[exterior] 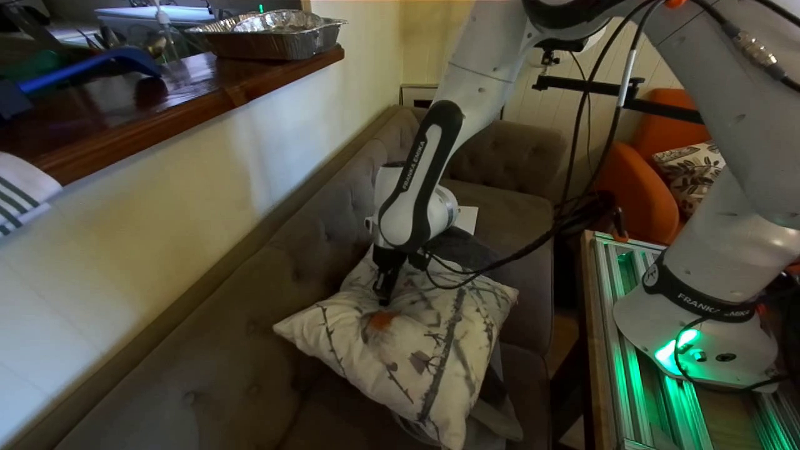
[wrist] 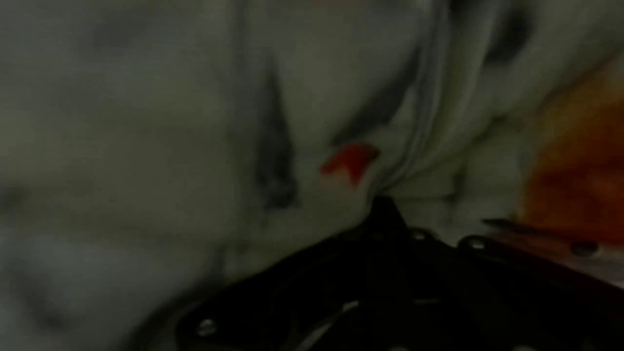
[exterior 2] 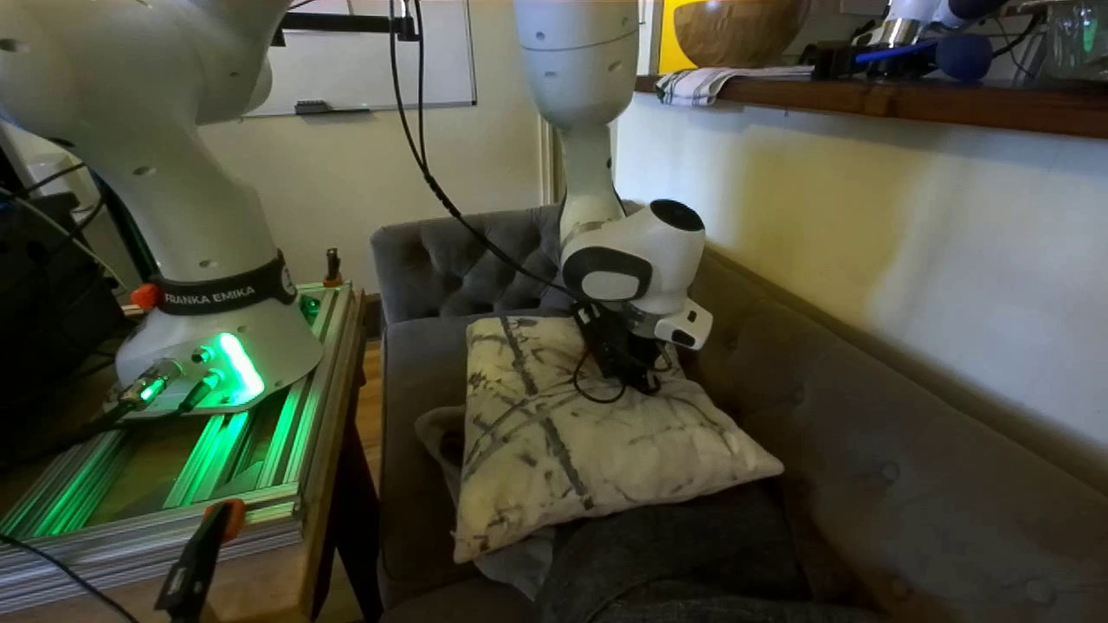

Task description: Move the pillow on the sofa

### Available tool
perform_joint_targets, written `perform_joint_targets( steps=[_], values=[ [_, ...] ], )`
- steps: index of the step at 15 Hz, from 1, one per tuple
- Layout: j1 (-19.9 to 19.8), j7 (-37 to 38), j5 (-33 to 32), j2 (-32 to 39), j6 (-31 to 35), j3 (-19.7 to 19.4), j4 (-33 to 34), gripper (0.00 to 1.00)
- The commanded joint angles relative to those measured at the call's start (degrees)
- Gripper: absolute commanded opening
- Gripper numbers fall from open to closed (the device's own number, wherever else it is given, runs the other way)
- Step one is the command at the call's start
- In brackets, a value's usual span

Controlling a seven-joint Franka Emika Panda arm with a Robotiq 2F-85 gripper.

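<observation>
The white pillow with grey branch prints and an orange-red patch lies on the grey tufted sofa. It also shows in an exterior view and fills the dark wrist view. My gripper points down into the pillow near its side by the backrest, and the pillow dips around it. It also shows in an exterior view. In the wrist view the fingers are together, and folds of the pillow's cloth run into their tips. The tips themselves are partly hidden by cloth and darkness.
Grey cloth and dark cloth lie on the sofa under and beside the pillow. The backrest and wall stand along one side, with a wooden counter above holding a foil tray. The robot's table stands along the sofa's front.
</observation>
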Motion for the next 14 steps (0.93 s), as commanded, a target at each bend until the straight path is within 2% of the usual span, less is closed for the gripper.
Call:
perform_joint_targets(
  steps=[1,4,5,7,8,9,10,12,14],
  values=[
    [-2.25,2.42,1.19,-11.86,7.16,-0.76,-13.95,0.0],
    [-8.03,2.5,0.47,-19.68,12.88,3.88,-23.08,0.0],
    [-8.52,3.35,-0.03,-22.48,14.68,4.08,-25.79,0.0],
    [-12.0,4.74,-1.1,-28.17,16.35,6.73,-31.03,0.0],
    [-14.88,5.47,-1.7,-30.88,15.81,9.36,-33.29,0.0],
    [-18.82,5.89,-2.42,-33.12,15.29,13.28,-35.33,0.26],
    [-22.47,6.22,-2.85,-35.52,14.6,16.66,-37.25,0.27],
    [-28.9,4.89,0.03,-39.73,13.13,24.35,-40.04,0.39],
    [-30.82,4.57,0.45,-40.33,9.77,27.32,-36.72,0.53]
  ],
)
